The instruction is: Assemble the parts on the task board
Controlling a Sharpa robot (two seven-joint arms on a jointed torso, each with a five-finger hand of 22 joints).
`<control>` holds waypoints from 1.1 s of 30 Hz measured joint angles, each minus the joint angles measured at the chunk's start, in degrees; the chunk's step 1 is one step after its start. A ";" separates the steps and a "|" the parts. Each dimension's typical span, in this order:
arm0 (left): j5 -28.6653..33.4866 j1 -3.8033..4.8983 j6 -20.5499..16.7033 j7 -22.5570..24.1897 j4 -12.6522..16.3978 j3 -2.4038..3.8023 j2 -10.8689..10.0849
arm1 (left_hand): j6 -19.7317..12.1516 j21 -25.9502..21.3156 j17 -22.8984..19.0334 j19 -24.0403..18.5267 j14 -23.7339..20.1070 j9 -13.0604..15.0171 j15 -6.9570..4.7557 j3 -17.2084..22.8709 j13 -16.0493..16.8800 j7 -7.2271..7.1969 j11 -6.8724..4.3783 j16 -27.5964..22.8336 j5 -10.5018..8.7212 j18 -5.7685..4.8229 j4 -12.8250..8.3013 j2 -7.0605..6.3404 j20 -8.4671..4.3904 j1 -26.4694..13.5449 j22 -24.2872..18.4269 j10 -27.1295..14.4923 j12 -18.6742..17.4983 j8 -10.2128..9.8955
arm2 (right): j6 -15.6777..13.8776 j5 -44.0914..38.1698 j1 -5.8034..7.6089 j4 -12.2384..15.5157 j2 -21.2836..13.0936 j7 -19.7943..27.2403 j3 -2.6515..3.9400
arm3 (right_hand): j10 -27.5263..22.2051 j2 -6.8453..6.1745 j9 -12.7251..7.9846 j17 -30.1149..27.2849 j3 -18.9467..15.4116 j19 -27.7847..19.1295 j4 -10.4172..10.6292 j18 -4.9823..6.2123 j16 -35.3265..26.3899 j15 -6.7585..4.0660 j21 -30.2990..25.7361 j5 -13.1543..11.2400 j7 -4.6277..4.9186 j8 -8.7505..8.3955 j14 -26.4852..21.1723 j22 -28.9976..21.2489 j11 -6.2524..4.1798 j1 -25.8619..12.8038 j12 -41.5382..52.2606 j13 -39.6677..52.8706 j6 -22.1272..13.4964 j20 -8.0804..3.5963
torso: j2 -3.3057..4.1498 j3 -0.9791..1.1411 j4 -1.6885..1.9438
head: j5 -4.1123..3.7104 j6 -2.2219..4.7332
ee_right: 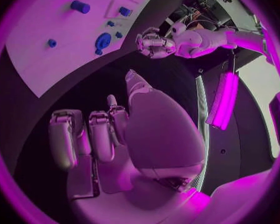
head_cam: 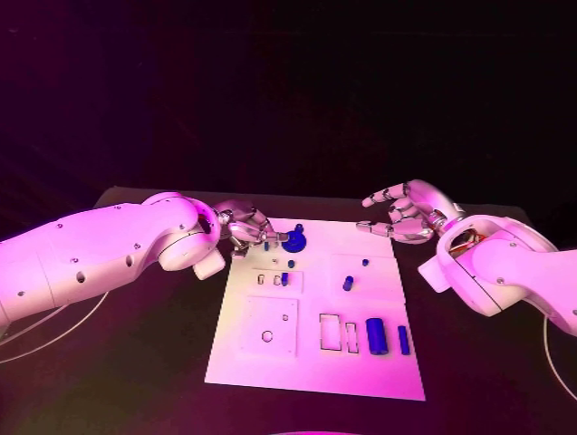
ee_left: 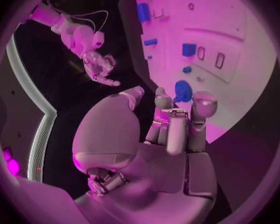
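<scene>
Nearest the robot, the white task board (head_cam: pixel 317 367) is lying in the middle of the black table (head_cam: pixel 145 381), its near edge bare. Just beyond that, toward the board's right side, two upright blue parts are sitting side by side: a thicker blue cylinder (head_cam: pixel 376 335) and a slimmer blue bar (head_cam: pixel 403 340), with two empty rectangular slots (head_cam: pixel 330 332) outlined beside them on the left. On the left half at the same depth, a raised square panel (head_cam: pixel 273 323) is showing a small round hole. Farther up the board, a short blue peg (head_cam: pixel 349 284) is standing near the middle, and a tiny blue stud (head_cam: pixel 365 263) is sitting beyond it. To their left, a small blue block (head_cam: pixel 287 280) is resting among little recesses. Near the far edge of the board, just left of its centre, a round blue knob (head_cam: pixel 294 242) is standing on the plate, and the left robot hand (head_cam: pixel 245 227) is hovering just beside it with its fingers curled inward; in the left wrist view the fingertips (ee_left: pixel 204 104) are sitting close to the knob (ee_left: pixel 182 91), but I cannot tell whether they are touching or gripping it. Across the far edge, off the board's right corner, the right robot hand (head_cam: pixel 406 213) is hanging above the table with fingers spread and loosely bent, holding nothing; the right wrist view is showing its palm (ee_right: pixel 155 134) empty.
</scene>
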 measured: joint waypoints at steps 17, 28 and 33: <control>-14.72 0.79 10.76 -10.08 -3.56 -0.39 6.00 | -0.05 1.96 -0.01 0.59 0.11 4.67 -0.70 -5.27 4.40 -1.19 -0.95 0.22 -0.64 -0.85 0.10 -0.32 -0.61 -6.44 3.32 2.52 3.05 3.47 | 0.85 5.14 0.68 -3.07 -0.73 0.49 -0.03 | 0.00 0.00 0.00 -0.01 0.00 0.00 0.00 0.00 0.00 0.00 0.00 0.00 -0.01 0.00 0.00 -0.01 0.00 0.00 0.00 0.00 0.00 0.00 | 0.05 0.11 -0.07 | 0.37 -0.59; -17.03 0.97 13.61 -11.41 -5.76 -1.13 8.55 | -0.25 2.19 -0.01 0.79 0.11 4.75 -0.70 -5.57 3.89 -1.39 -0.95 0.22 -0.64 -0.84 0.10 -0.01 -0.82 -6.74 3.65 2.07 3.05 3.47 | 1.23 5.51 0.73 -3.85 -0.35 0.40 -0.03 | 0.01 0.00 0.00 -0.01 0.00 0.00 0.00 0.00 0.00 0.00 0.00 0.00 -0.01 0.27 0.00 -0.01 0.00 0.00 0.00 -0.01 0.01 0.00 | 0.02 0.04 -0.09 | 0.23 -1.12; -17.27 0.98 14.44 -11.65 -6.45 -1.43 9.28 | -0.25 2.19 -0.02 0.79 0.11 4.80 -0.70 -5.57 3.64 -1.38 -0.95 0.22 -0.64 -0.85 0.10 -0.01 -0.82 -6.74 3.67 2.07 2.83 3.47 | 1.38 5.51 0.73 -4.06 -0.14 0.36 -0.03 | 0.01 0.00 0.00 -0.01 0.00 0.00 0.00 0.00 0.00 0.00 0.00 0.00 -0.01 0.27 0.00 -0.02 0.00 0.00 0.00 -0.01 0.01 0.00 | 0.02 0.04 -0.08 | 0.15 -1.26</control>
